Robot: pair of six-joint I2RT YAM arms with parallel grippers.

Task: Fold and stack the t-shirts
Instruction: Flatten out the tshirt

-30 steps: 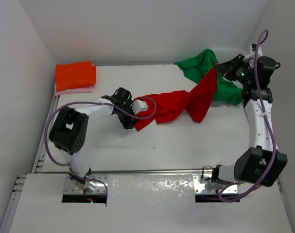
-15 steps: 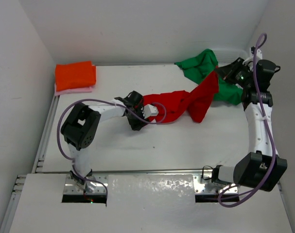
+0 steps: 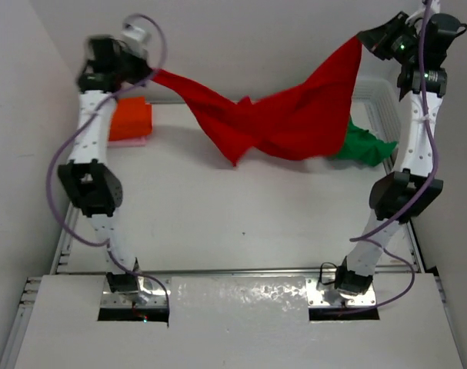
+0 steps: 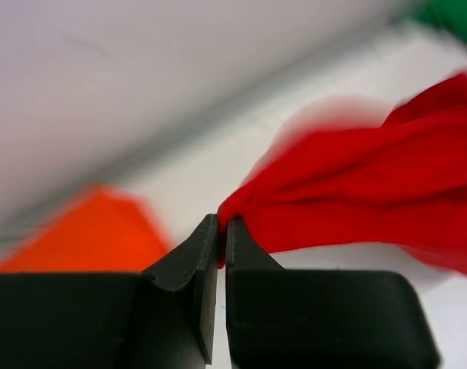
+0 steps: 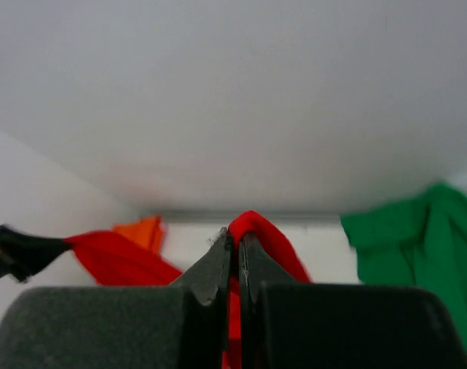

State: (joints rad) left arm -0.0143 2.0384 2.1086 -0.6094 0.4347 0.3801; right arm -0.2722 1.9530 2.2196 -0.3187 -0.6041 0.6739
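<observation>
Table (image 3: pixel 218 231) first: white, with both arms now reared up tall over its far half, where a second ago only the left one was low over the surface. The red shirt (image 3: pixel 287 123) has gone up with them. It lay as a twisted rope across the middle of the table. Now it hangs in the air between the two grippers, stretched end to end, sagging and still twisted near the middle.

The green shirt (image 3: pixel 364 144) is left crumpled at the far right, just beside the white basket (image 3: pixel 379 108) and partly hidden behind the red cloth. In the far left corner the orange shirt (image 3: pixel 131 119) sits folded on the pink shirt (image 3: pixel 133 141), of which only a thin edge shows.

The left gripper (image 3: pixel 143 71) stood open at the shirt's end a second ago. It is now clamped on that end, high at the far left, and its wrist view shows the jaws pinched on a bunch of red cloth. The right gripper (image 3: pixel 365 40) is likewise closed on the other end, high at the far right.

By the look of it, two shirts are done, the red one is in hand and the green one waits. The lift seems meant to open the shirt out for laying flat. With the twist still there, it probably needs a shake or a wider pull first.
</observation>
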